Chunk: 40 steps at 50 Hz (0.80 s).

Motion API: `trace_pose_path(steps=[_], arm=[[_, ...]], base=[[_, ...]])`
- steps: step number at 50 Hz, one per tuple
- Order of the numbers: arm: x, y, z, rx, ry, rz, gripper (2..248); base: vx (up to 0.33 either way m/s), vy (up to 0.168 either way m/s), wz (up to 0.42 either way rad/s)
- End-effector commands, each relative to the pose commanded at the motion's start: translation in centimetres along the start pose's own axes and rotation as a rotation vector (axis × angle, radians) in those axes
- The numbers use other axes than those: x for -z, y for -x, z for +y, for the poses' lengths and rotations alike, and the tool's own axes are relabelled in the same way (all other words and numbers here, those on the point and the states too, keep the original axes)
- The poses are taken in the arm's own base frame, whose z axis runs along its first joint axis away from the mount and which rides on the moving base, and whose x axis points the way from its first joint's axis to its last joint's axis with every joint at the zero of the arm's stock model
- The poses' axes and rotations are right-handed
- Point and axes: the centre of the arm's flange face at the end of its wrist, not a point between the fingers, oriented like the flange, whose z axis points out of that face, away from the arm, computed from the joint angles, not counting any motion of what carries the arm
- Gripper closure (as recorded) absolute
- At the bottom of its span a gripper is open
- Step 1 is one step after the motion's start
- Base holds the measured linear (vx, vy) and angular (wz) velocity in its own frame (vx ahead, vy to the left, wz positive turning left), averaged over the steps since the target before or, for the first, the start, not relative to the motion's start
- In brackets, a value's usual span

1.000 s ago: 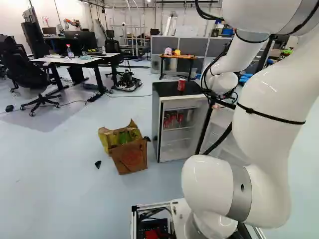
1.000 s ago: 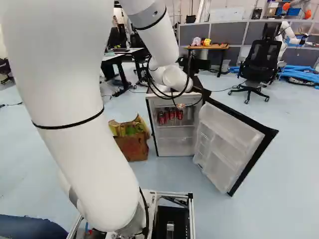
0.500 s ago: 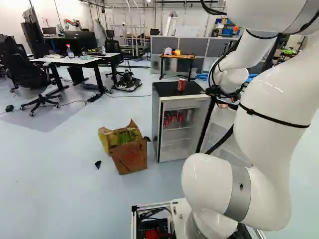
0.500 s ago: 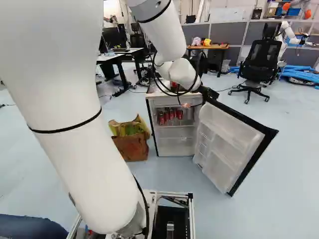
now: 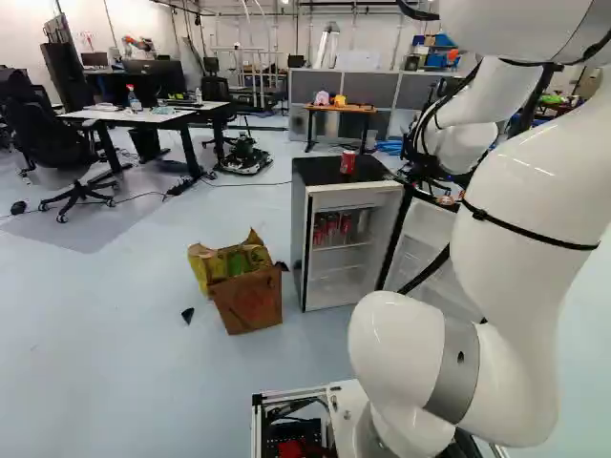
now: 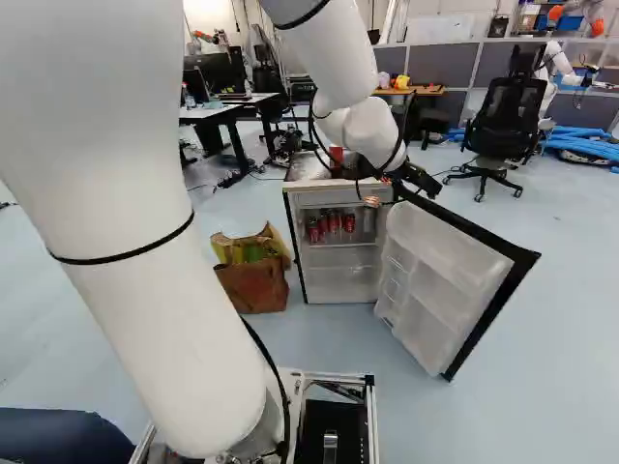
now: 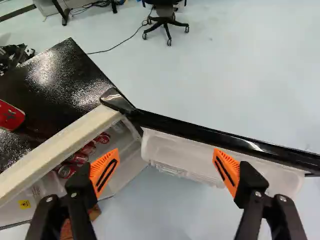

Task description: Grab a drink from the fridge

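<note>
Your black two-fingered gripper [image 7: 166, 156] stands wide apart, grasping nothing, near the top of the open, black-edged white door [image 6: 440, 290]. You should bring it down clear of this edge, then level it facing the black-topped fridge [image 6: 338, 288]. Inside, red metal cans [image 6: 333, 223] stand close together; their spacing I cannot judge well.

Pale floor [image 5: 95, 324] under white-topped desk [image 5: 145, 117], black office chair [image 6: 513, 108], grey partitions [image 6: 447, 64], white wall [image 5: 129, 19]

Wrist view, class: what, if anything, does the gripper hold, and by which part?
Nothing is held: the gripper is open, its orange pads wide apart, gripping nothing.
</note>
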Motion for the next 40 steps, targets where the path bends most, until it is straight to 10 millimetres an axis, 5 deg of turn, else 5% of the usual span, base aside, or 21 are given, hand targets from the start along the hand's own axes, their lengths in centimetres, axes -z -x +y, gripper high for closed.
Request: trace_pose_path(steps=[20,40], arm=[[1.0,-1.5,2.9,-0.085,0.037,-0.057,3],[-0.2,-2.5,6.0,-0.131,0.073,-0.091,3]], base=[[0.0,0.0,0.0],[0.0,0.0,0.0]])
